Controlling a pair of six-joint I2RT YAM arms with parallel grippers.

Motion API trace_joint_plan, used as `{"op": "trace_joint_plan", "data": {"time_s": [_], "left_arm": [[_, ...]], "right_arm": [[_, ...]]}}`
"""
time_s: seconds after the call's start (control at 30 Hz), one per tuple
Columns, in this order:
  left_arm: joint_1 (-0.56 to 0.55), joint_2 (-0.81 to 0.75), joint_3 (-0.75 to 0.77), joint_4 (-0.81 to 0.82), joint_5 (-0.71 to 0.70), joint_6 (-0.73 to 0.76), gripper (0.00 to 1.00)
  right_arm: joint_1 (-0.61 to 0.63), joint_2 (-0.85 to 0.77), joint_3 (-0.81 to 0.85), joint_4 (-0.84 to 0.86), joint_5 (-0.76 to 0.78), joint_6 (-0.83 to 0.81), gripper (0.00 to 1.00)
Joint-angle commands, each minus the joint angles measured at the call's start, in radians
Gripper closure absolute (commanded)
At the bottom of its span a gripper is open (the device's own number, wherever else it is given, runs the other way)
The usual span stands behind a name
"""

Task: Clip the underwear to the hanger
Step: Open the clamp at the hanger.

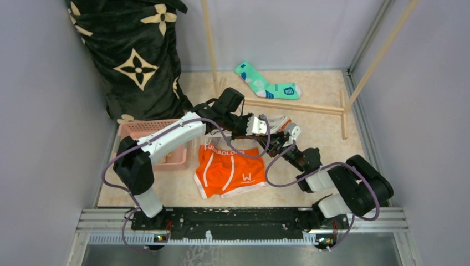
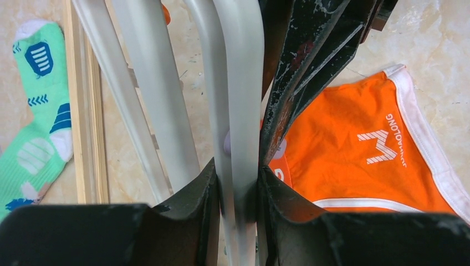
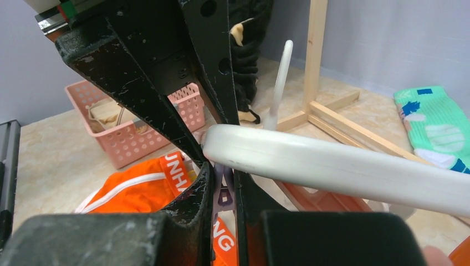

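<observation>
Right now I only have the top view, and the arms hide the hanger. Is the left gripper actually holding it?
Observer: Yes. The left wrist view shows the left gripper shut on a white bar of the hanger.
Operator: And the right one?
Observer: The right gripper is shut on something lilac, probably a clip, just under a hanger bar.
Operator: Where's the hook?
Observer: The hook sticks up beyond that bar, free of both grippers, near the rack.
</observation>
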Motion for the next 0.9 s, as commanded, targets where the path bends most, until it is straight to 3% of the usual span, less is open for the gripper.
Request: {"op": "trace_joint_plan", "data": {"time_s": [0.0, 0.37, 0.67, 0.87], "left_arm": [[-0.031, -0.054, -0.002, 0.04, 0.075, 0.019, 0.73], [-0.03, -0.085, -0.048, 0.145, 0.022, -0.056, 0.39], [0.009, -0.228, -0.167, 0.331, 0.054, -0.233, 0.37], [0.012, -0.397, -0.423, 0.588, 0.077, -0.602, 0.4]], "right_arm": [[-0.006, -0.049, 0.005, 0.111, 0.121, 0.0, 1.0], [-0.005, -0.17, -0.019, -0.164, 0.211, -0.027, 1.0], [-0.006, -0.121, -0.013, -0.157, 0.177, -0.036, 1.0], [-0.007, -0.038, 0.028, -0.133, 0.12, -0.027, 1.0]]}}
